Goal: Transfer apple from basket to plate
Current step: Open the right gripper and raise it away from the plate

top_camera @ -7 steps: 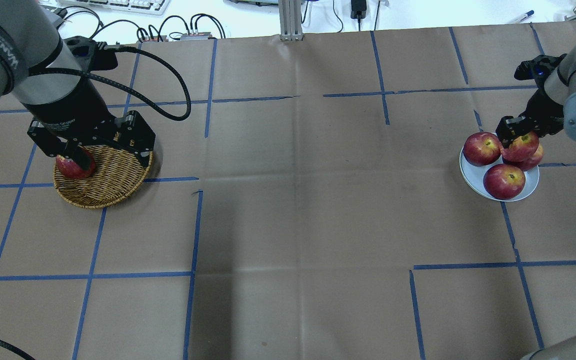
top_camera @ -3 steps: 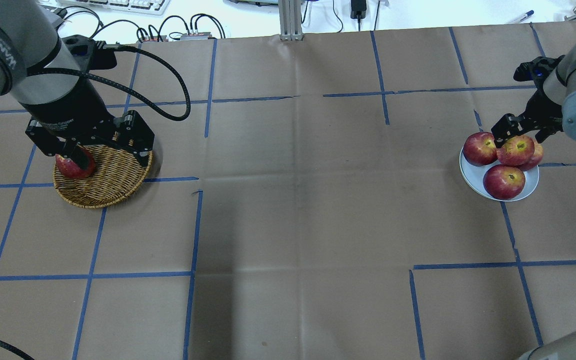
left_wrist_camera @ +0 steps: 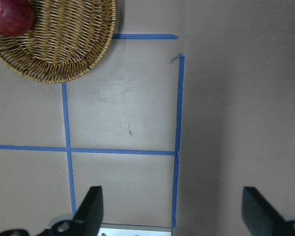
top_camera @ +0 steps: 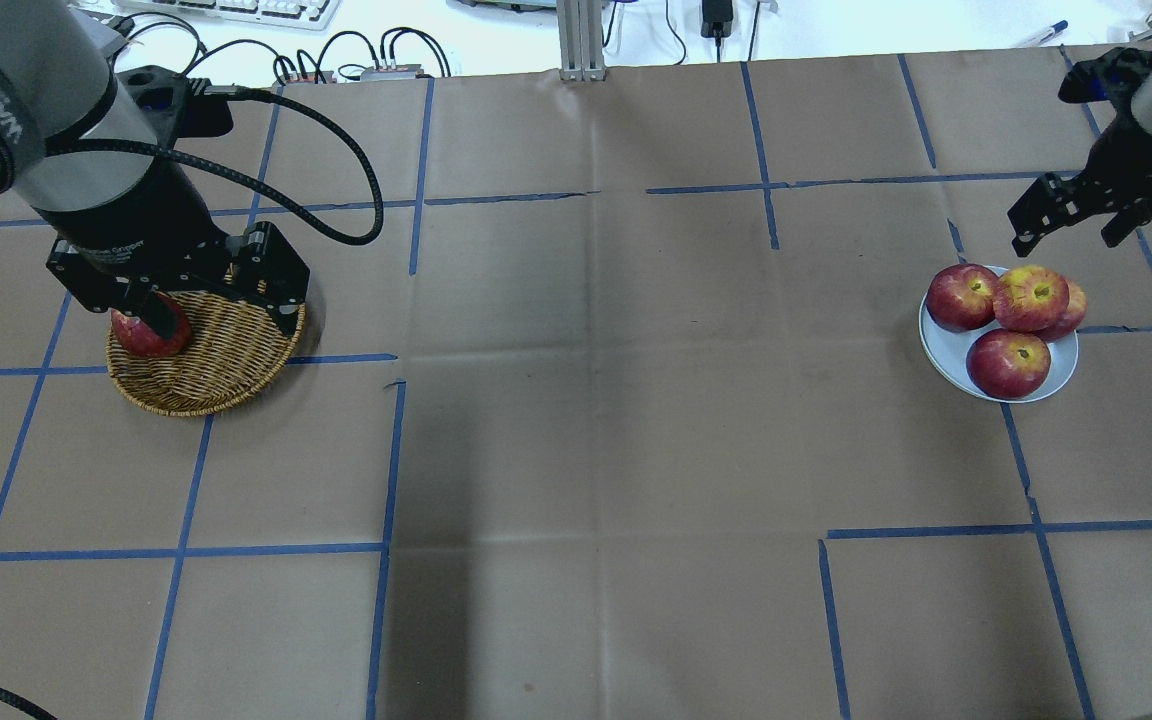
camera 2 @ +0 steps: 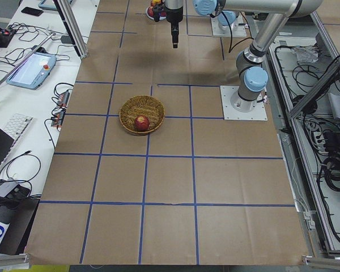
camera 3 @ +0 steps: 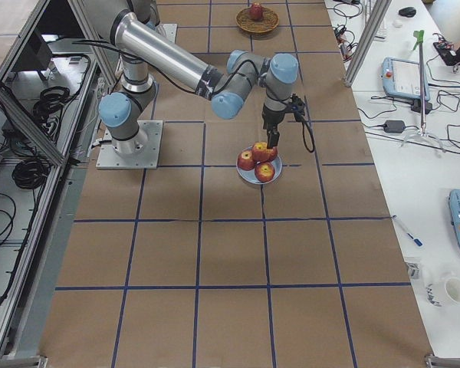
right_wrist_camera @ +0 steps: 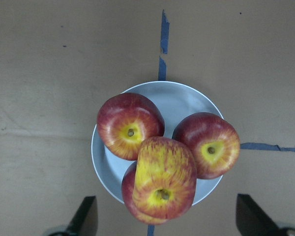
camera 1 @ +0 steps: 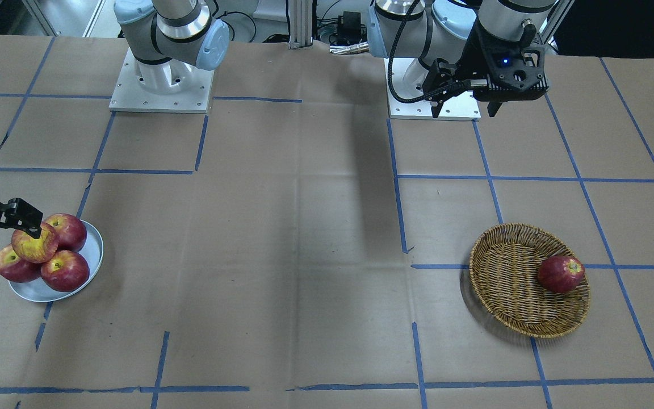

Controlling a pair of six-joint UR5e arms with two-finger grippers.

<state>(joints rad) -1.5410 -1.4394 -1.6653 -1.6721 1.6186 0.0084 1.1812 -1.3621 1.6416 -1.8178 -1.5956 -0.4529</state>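
apple [right_wrist_camera: 163,179] resting atop red apples [right_wrist_camera: 130,130] on plate [right_wrist_camera: 179,101] | right fingers [right_wrist_camera: 87,216] released, apparently clear above | left fingers [left_wrist_camera: 92,209] released

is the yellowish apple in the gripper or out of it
Out: the apple rests atop the other apples on the plate; the right gripper is wide open, not gripping it.

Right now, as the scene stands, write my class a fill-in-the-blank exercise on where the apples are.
The round woven wicker basket holds ____ dark red apple.
The small round grey-blue plate carries ____ apples.
The pale yellow-streaked apple rests on ____ of the darker apples.
The right hand above the plate is ____.
Missing words: one; four; top; open.
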